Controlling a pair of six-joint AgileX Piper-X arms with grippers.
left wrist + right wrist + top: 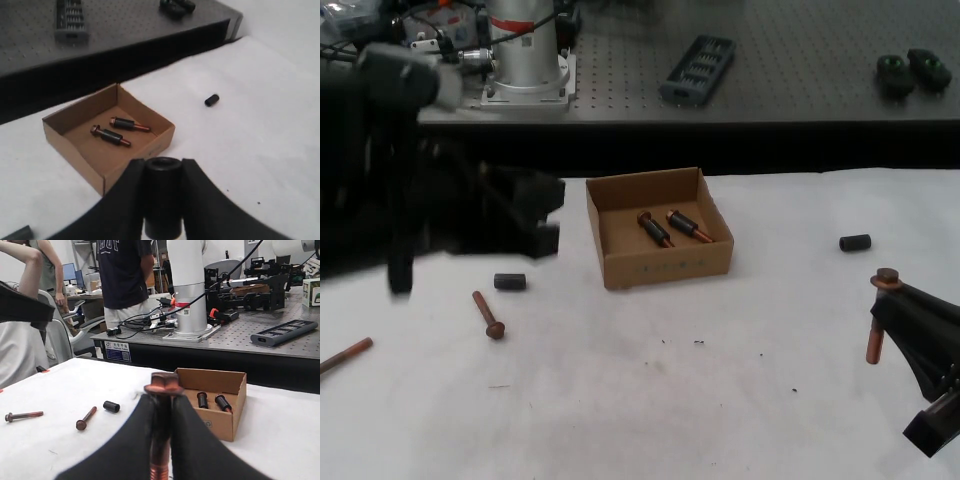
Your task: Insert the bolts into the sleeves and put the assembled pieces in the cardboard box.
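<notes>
Bolt (163, 385), coppery and threaded, clamped in right gripper (160, 400); left gripper (162, 165) clamps smooth black cylindrical sleeve (162, 197).

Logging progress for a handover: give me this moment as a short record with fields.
left gripper: shut on a black sleeve, held upright
right gripper: shut on a copper bolt, head up
cardboard box: two assembled pieces inside
loose sleeves: two
loose bolts: two
</notes>
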